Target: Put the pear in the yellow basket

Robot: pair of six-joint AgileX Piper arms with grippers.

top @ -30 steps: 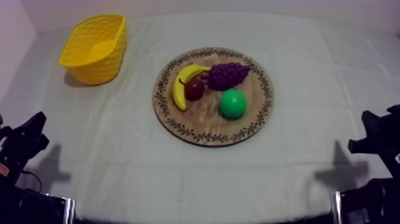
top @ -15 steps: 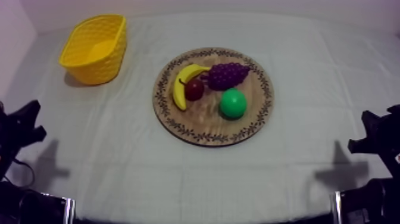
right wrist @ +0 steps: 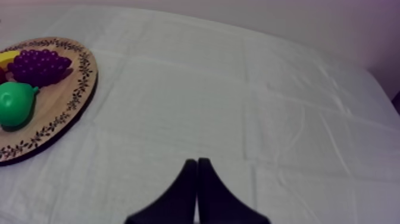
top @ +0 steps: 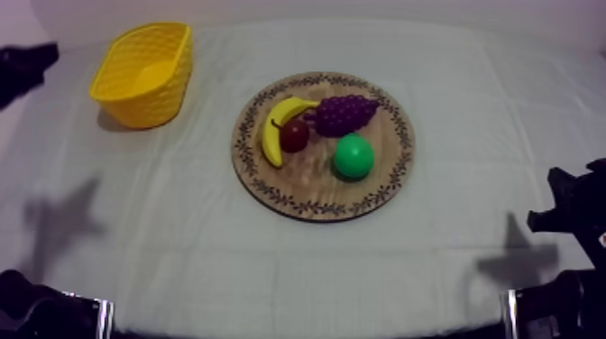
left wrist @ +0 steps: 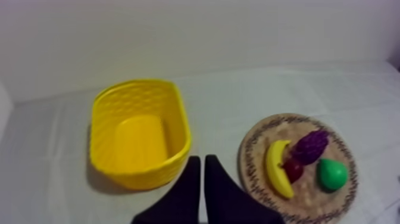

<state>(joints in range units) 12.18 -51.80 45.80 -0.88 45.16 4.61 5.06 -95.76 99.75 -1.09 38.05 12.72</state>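
Note:
The green pear lies on the right half of the round wooden board, beside the grapes, a small red fruit and a banana. The yellow basket stands at the far left, empty. My left gripper hangs high at the upper left, left of the basket. Its shut wedge points between the basket and the board, with the pear off to the side. My right gripper is shut over bare cloth, well away from the pear.
The right arm rests low at the right edge of the table. Bare cloth lies between the basket and the board and along the front. The left arm's shadow falls on the cloth at the left.
My left arm has risen from the lower left edge to the upper left, near the basket, and its shadow has shifted. The right arm and the fruit have not moved.

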